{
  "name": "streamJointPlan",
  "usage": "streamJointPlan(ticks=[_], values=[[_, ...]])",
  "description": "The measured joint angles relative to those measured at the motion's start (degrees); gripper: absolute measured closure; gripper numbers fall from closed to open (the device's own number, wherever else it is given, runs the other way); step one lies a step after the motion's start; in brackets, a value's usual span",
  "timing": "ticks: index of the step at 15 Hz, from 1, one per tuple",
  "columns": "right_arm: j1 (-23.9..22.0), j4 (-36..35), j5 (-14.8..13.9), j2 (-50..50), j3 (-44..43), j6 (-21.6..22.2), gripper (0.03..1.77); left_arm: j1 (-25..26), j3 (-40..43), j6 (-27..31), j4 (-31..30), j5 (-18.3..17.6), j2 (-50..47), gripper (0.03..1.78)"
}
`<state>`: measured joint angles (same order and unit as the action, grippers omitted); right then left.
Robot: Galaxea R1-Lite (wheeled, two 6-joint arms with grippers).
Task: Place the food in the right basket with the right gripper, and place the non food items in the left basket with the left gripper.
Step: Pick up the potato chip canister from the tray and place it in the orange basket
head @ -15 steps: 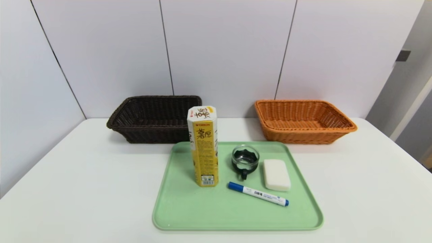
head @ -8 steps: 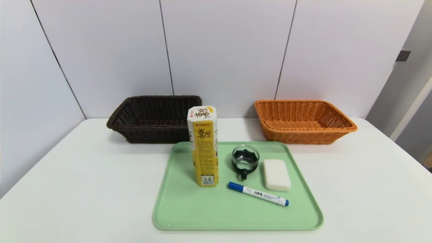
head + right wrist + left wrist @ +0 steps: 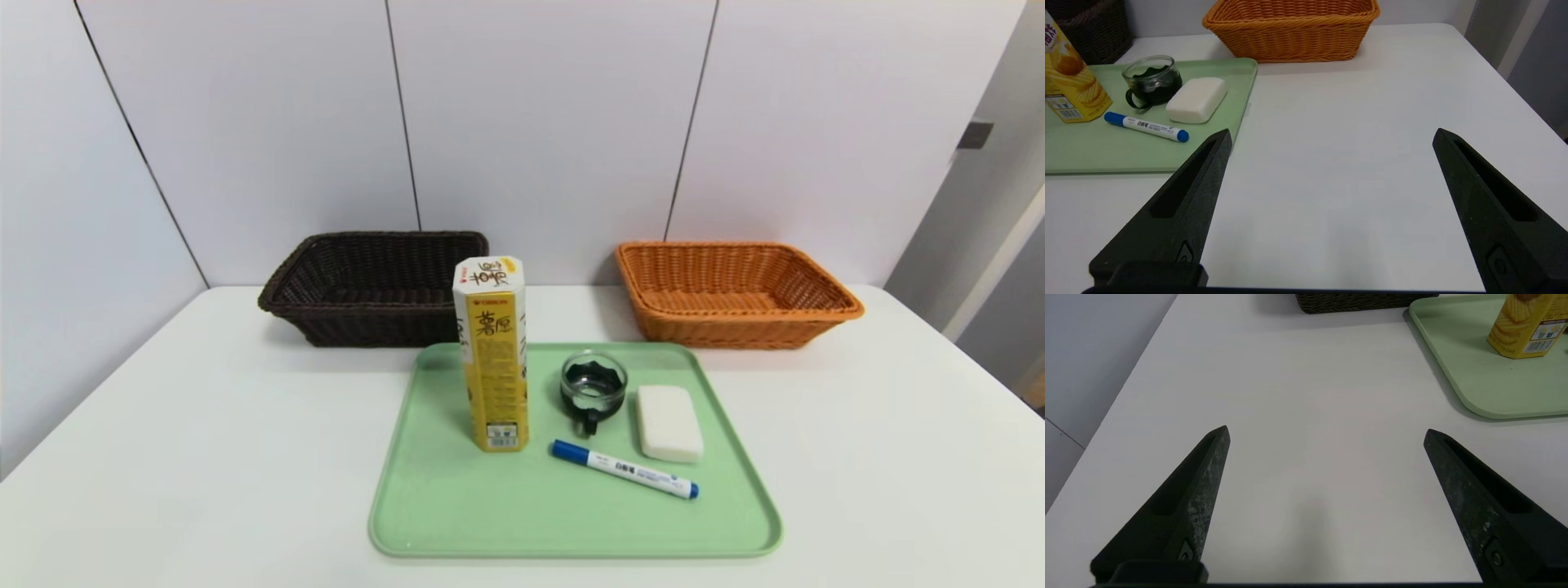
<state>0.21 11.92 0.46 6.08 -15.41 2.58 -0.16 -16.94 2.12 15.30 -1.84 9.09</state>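
"What's the surface like?"

"A smooth white tabletop (image 3: pixel 204 457) with rounded far corners; soft, blurry grey patches show on it in both wrist views. A green tray (image 3: pixel 490 506) with a raised rim lies on it. Take the tray's middle as the clock's centre, twelve pointing away from the robot."

"And the room?"

"Pale wall panels (image 3: pixel 547 122) rise at twelve, split by thin dark seams. Another pale wall (image 3: pixel 65 245) runs along the nine o'clock side. Out past two there's a grey area (image 3: pixel 996 188) with a small dark fitting (image 3: pixel 975 135)."

"Where's the food?"

"The tall yellow snack box (image 3: pixel 498 367) stands upright on the tray around nine, white top up. From the head it hides a bit of the dark brown basket (image 3: pixel 375 327), on the table beyond the tray at ten to eleven. The orange basket (image 3: pixel 735 331) sits beyond it at one to two."

"Other things?"

"All on the tray: the glass cup (image 3: pixel 593 388) near twelve, black handle towards six; the white block (image 3: pixel 669 423) at two; the marker (image 3: pixel 624 469) at four, lying slantwise, its blue cap towards ten."

"The grippers?"

"Both spread wide over the table: the left gripper (image 3: pixel 1327 433) off the tray around eight, the right gripper (image 3: pixel 1333 132) around four."
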Motion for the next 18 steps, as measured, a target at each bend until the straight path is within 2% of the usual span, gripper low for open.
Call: streamJointPlan(ticks=[6, 10, 13, 18], values=[[0.5, -0.2, 0.2, 18.6, -8.8, 0.1, 0.1, 0.0, -12.3, -2.3, -1.0, -1.4, 22.2, 0.12], [0.5, -0.7, 0.4, 28.2, -11.2, 0.2, 0.1, 0.0, -14.8, -2.9, -7.6, -4.8, 36.2, 0.12], [0.5, -1.3, 1.1, 35.5, -12.8, 0.2, 0.1, 0.0, -15.2, -3.9, -11.5, -5.2, 44.3, 0.12], [0.4, -12.7, 4.9, 50.9, -14.3, 0.4, 0.1, -0.4, -15.6, -3.9, -16.6, -6.3, 52.8, 0.12]])
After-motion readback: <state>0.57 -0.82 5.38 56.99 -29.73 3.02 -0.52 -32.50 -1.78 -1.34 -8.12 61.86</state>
